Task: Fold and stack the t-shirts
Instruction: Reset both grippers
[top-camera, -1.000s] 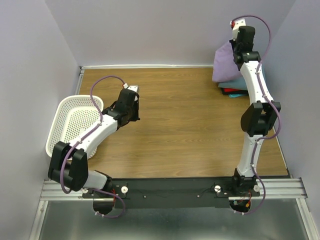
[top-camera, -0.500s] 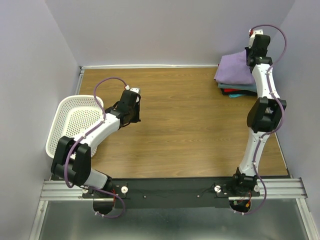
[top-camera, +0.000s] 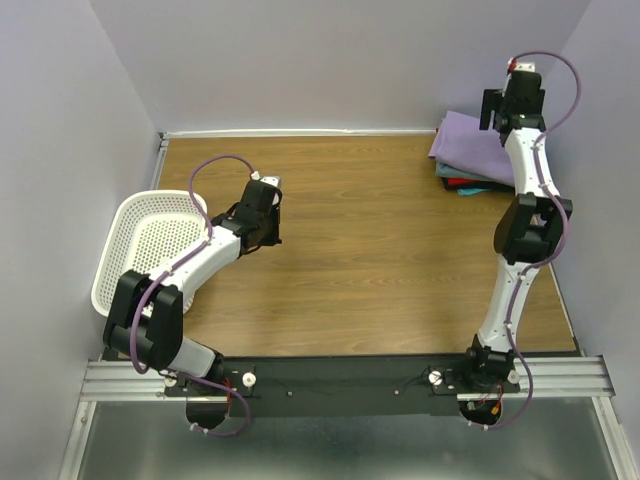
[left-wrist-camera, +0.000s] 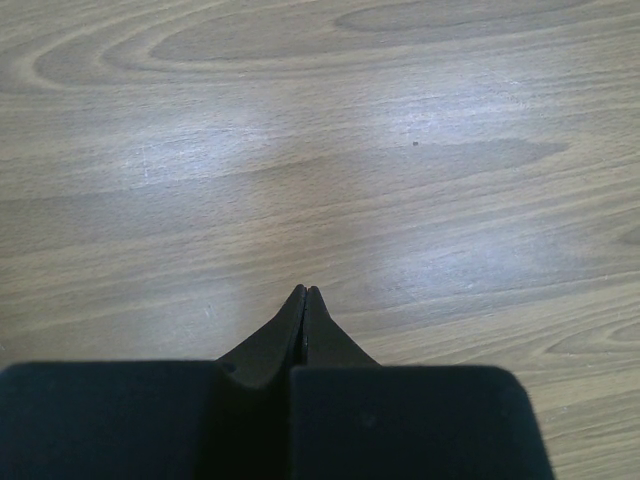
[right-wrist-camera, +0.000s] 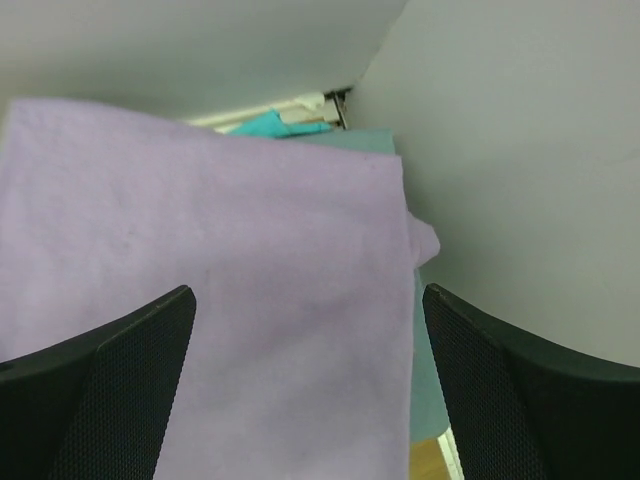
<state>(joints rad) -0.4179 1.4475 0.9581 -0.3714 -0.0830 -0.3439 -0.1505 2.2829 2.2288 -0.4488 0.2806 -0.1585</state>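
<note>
Just below right hand (right-wrist-camera: 307, 292), lavender t-shirt (right-wrist-camera: 200, 230).

T-shirt stack (top-camera: 468, 150) sitting in table's (top-camera: 380, 260) far-right corner; basket (top-camera: 140, 250) sitting at left edge, well apart; left gripper (top-camera: 266, 236) hanging just right of basket.

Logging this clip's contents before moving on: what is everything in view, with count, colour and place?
Folded lavender cloth t-shirt: one, lavender, top of the stack in the far right corner.
Folded teal cloth t-shirt: at least one, teal, under the lavender one.
Folded red cloth t-shirt: one, red, only an edge showing low in the stack.
White perforated plastic basket: one, white, left table edge.
Wooden table: one, brown.
Left gripper: shut, over bare wood.
Right gripper: open, above the lavender shirt.
</note>
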